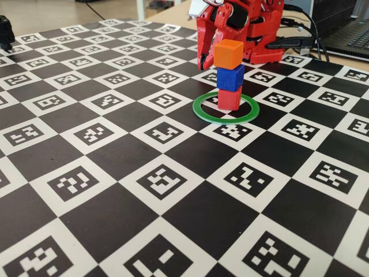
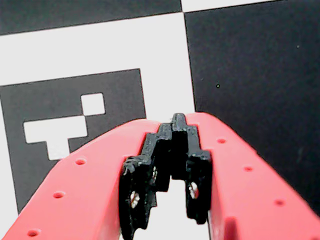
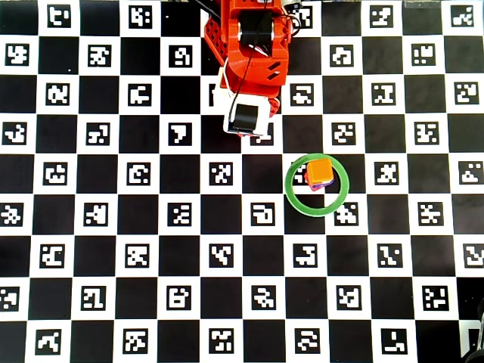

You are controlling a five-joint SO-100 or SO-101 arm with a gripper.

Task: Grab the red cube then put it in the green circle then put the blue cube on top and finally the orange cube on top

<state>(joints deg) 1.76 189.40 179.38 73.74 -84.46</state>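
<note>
Three cubes stacked in the ring, gripper clear of them.

We see the red cube [image 1: 229, 97] standing inside the green ring [image 1: 203, 112] on the checkered board [image 1: 115, 156], with the blue cube [image 1: 230, 77] on it and the orange cube [image 1: 228, 54] on top; from overhead the ring [image 3: 293, 193] lies right of centre, about midway up the view. Our gripper [image 2: 175, 120] has its tips together, holding nothing, above a marker square [image 2: 65, 115], apart from the stack.
</note>
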